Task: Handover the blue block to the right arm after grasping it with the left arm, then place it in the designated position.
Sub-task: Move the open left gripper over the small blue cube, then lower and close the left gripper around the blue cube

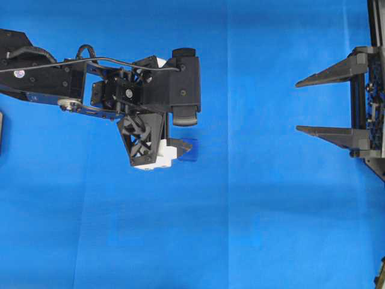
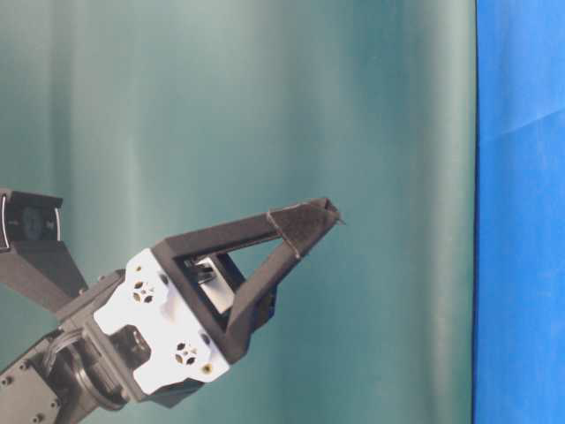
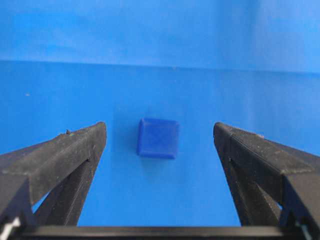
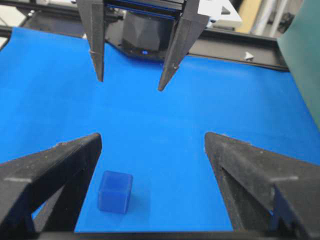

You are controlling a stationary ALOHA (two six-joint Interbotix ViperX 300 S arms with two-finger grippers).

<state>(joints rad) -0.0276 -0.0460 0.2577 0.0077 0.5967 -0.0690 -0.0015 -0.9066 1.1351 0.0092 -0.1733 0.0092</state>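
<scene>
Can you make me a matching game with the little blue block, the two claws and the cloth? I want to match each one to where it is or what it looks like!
Things:
1. blue block
2. left claw
3. right claw
4. cloth

Clues:
A. all black, open, off at the side, apart from the block
B. bright blue, spread flat under everything
C. dark blue, lying on the cloth between two open fingers
D. white parts at its base, open, right over the block

Pairs: 1-C, 2-D, 3-A, 4-B
</scene>
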